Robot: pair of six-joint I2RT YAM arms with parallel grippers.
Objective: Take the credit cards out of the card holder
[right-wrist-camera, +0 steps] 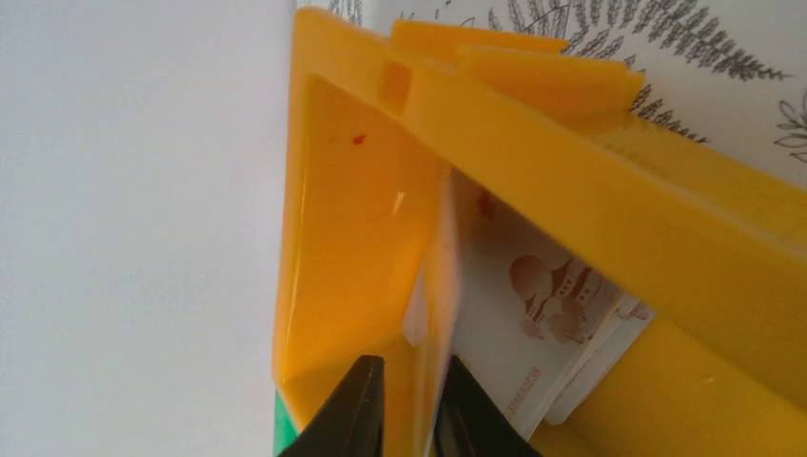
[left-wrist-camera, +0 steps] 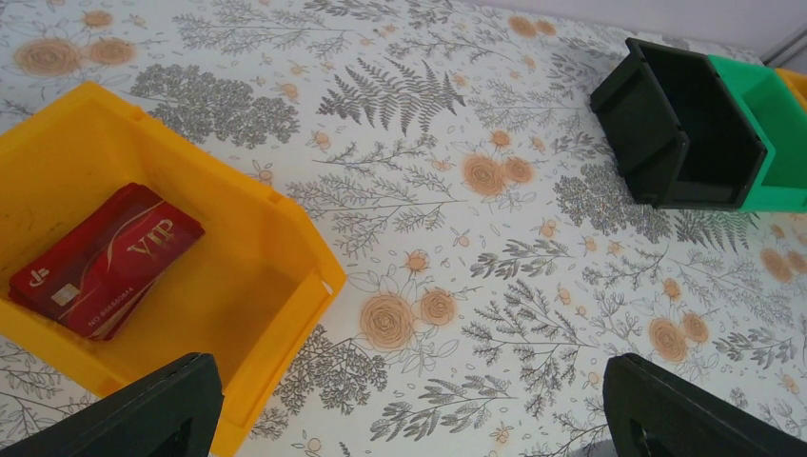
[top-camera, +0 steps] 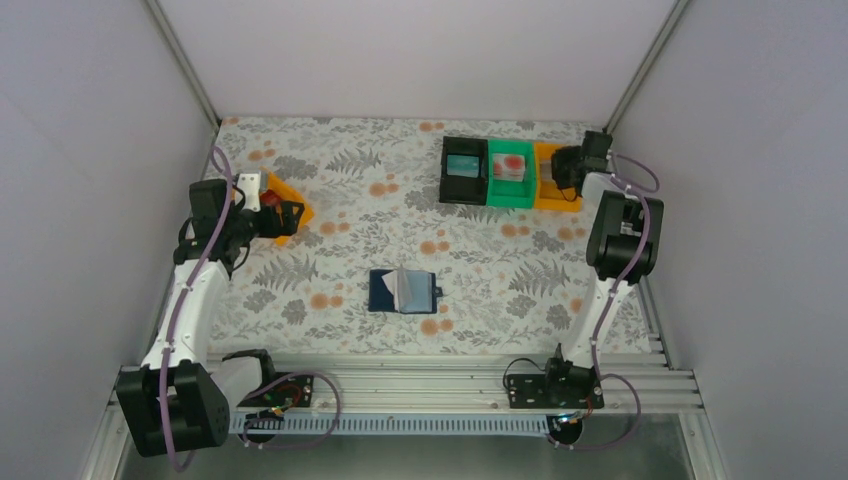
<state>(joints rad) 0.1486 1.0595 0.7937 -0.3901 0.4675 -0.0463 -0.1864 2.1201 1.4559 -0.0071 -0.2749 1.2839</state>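
Best pinch the thin, likely stiff, slick credit cards [left-wrist-camera: 105, 262] by an exposed edge, with left gripper [left-wrist-camera: 410, 373] gaping empty and right gripper [right-wrist-camera: 411, 381] near-closed astride one, hold unclear.

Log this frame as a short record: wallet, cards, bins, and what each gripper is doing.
card holder: lying open mid-table, neither arm near it
left gripper: open, empty, over left orange bin
left orange bin contents: red VIP card
right gripper: inside right orange bin, jaws narrow around pale card edge; grip unclear
black bin: teal cards
green bin: red-printed cards
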